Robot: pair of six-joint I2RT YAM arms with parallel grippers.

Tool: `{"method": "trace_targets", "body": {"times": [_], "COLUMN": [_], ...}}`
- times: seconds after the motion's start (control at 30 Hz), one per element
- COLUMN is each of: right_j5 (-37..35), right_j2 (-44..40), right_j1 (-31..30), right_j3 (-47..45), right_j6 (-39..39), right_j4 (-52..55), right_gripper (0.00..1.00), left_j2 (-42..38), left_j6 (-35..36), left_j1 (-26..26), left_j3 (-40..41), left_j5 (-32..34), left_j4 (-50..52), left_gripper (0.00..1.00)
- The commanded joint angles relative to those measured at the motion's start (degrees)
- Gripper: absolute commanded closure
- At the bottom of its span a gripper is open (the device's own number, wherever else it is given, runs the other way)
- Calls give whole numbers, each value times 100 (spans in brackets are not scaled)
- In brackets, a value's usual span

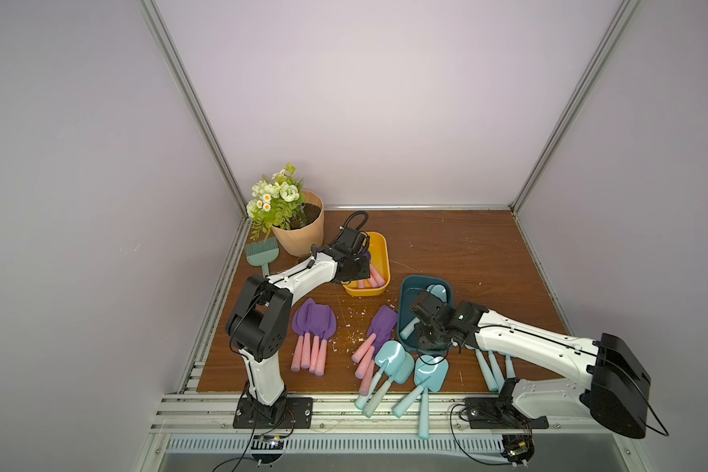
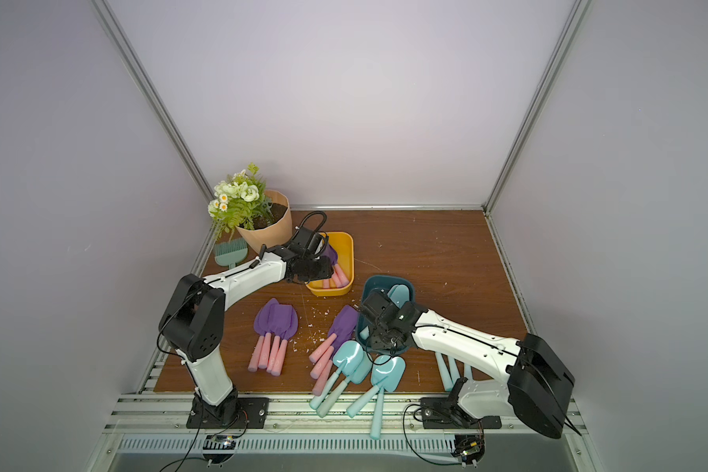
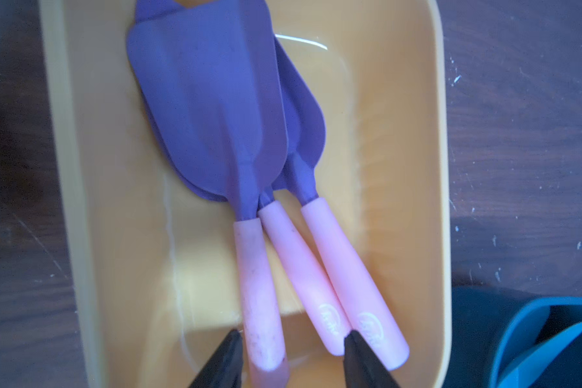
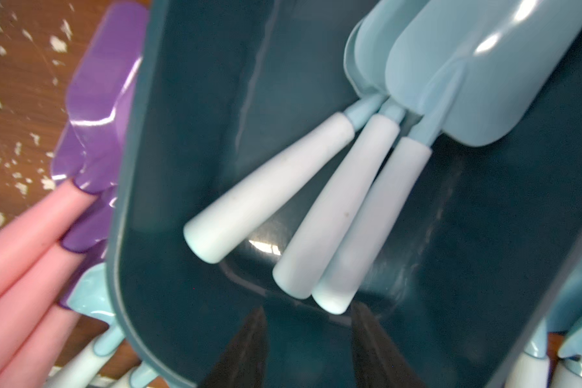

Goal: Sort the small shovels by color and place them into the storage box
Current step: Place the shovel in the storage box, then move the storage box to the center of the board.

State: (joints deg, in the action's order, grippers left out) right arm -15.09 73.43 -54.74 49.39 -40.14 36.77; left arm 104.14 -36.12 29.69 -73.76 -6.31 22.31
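Left hand (image 3: 291, 349) and right hand (image 4: 308, 336) both sit half-open holding nothing; the small shovels (image 1: 313, 323) look light, stiff, slick plastic, so I'd pinch mid-handle.

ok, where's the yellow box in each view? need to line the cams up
Both top views: the yellow box sits mid-table, just right of the flower pot.
Left wrist: it fills most of the picture, with three purple shovels inside.
Right wrist: not in it.
Shared landmark: the teal box, which shows in all four.
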Motion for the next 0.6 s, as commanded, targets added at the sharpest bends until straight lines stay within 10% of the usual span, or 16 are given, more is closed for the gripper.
{"method": "trace_targets", "body": {"times": [0.0,0.37,0.57], "right_j5": [-798,-2096,-1582], "right_j2": [-320,-1016,-1403], "right_j1": [-10,20,470], "right_j3": [481,313,-93], "right_j6": [-160,-2514,-2519], "right_j4": [211,1838,1895], "right_gripper": [53,54,54], "left_j2": [-288,-1224,-1145], "left_j6": [183,668,960], "left_j1": [194,653,1050], "left_j3": [113,886,582], "left_j5": [8,-577,-1107], "left_j4": [1,19,279], "left_gripper": [49,48,48]}}
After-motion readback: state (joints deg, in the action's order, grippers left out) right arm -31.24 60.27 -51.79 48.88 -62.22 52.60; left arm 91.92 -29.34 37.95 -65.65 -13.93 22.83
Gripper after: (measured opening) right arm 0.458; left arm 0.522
